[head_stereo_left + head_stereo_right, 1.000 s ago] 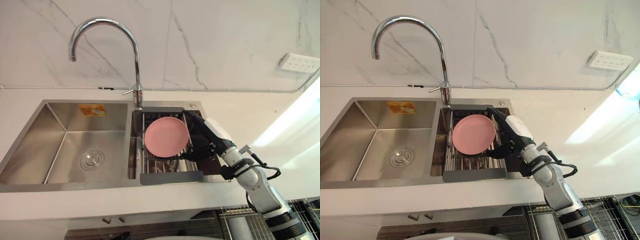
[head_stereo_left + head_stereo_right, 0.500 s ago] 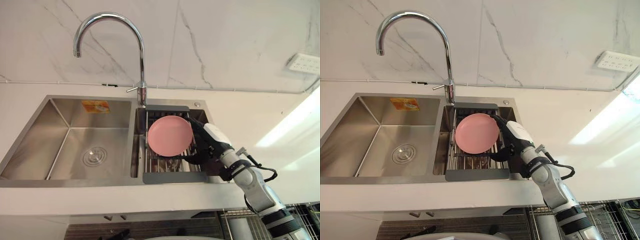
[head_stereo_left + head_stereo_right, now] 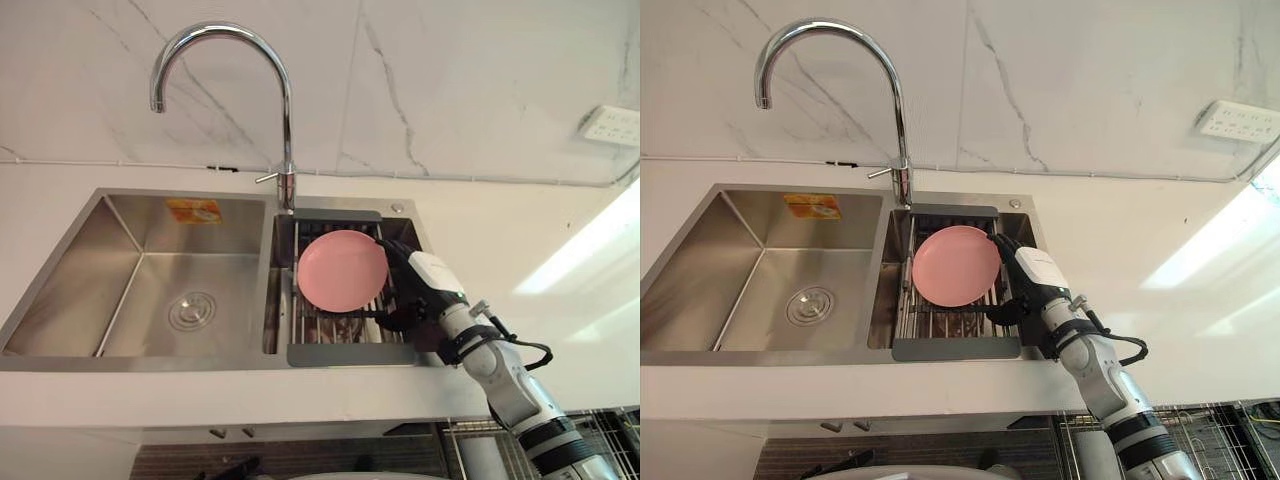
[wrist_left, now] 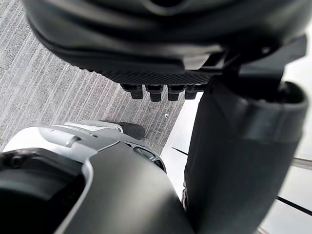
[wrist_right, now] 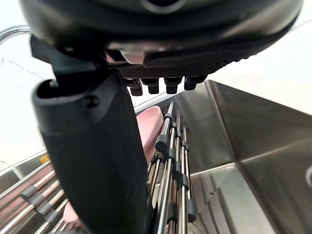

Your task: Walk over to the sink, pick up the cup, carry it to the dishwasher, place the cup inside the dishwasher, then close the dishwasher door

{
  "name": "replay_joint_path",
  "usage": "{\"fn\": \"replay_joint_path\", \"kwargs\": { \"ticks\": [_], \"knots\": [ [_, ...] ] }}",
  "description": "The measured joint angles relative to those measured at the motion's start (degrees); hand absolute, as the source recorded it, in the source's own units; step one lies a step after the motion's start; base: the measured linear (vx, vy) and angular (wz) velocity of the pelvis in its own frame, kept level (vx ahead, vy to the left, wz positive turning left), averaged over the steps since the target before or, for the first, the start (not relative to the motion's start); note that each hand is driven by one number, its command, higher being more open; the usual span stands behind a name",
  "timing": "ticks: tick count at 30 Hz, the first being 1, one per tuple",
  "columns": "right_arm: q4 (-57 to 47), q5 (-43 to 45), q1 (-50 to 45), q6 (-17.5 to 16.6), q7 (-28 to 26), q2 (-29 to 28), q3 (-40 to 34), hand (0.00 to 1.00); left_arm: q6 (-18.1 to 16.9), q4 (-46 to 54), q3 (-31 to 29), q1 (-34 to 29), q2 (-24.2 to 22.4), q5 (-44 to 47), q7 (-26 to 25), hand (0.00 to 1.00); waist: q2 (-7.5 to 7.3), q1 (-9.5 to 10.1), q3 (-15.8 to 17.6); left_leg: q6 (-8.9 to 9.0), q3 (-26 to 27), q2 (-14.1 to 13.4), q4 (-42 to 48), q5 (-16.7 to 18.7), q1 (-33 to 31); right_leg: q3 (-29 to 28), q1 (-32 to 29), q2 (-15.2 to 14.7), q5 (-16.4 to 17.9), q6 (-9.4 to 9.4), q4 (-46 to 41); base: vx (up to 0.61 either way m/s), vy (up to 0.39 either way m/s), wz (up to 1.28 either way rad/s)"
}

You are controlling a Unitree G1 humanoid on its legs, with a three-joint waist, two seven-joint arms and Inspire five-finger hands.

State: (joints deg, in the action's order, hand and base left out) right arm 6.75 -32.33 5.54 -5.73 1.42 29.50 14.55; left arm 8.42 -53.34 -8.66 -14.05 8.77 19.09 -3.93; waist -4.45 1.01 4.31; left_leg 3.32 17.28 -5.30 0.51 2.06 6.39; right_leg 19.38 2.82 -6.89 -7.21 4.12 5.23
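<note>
Over the sink (image 3: 150,240), as the left eye has it, the right hand (image 3: 415,290) reaches into the right-hand basin, where a rack (image 3: 345,353) sits below the tap (image 3: 285,100). What leans in that rack is a pink plate (image 3: 343,271), not a cup, so the plate is the thing to lift. The hand lies just beside the plate's right edge, with its fingers stretched along the edge and its thumb low near the bottom rim. It grips nothing yet.

From the right eye the same holds. The hand is close against the plate's side, though I cannot tell whether it touches.

Seen from the left wrist, the left hand (image 4: 146,29) hangs relaxed and empty above the floor (image 4: 58,97).

Seen from the right wrist, the thumb (image 5: 92,146) stands apart from the straight fingers (image 5: 153,87), and the plate and the rack's bars show past them.

To pick it up well, I judge the hand should bring the plate's rim deep into the gap between thumb and fingers before closing. It should pinch both faces rather than the edge alone, then lift straight up clear of the bars, since a smooth, tilted plate could slip or catch on the rack.
</note>
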Motion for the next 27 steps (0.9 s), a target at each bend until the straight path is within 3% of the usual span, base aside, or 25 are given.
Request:
{"fn": "replay_joint_path", "kwargs": {
  "ticks": [10, 27],
  "knots": [
    [6.21, -3.28, 3.73, 0.03, 4.99, 0.01, -0.01, 1.00, 0.61, 1.49, 0.02, -0.02, -0.04, -0.07, 0.07, 1.00, -0.02, 1.52, 0.10, -0.34, -1.15, 0.54, -0.01, -0.12, -0.46, 1.14, 0.24, -0.50, -0.04, 0.20, -0.08, -0.01, 0.007, 0.06],
    [10.55, -7.64, 8.15, 0.46, 8.56, -0.02, 3.36, 1.00, -0.05, 2.01, 0.02, 0.13, -0.35, -1.04, 0.22, 1.00, -0.06, 2.41, 1.40, -0.81, -2.71, 1.38, 0.27, -0.17, -0.77, 2.31, 0.87, -1.35, -0.13, 0.62, -0.28, -0.01, 0.008, 0.04]
  ]
}}
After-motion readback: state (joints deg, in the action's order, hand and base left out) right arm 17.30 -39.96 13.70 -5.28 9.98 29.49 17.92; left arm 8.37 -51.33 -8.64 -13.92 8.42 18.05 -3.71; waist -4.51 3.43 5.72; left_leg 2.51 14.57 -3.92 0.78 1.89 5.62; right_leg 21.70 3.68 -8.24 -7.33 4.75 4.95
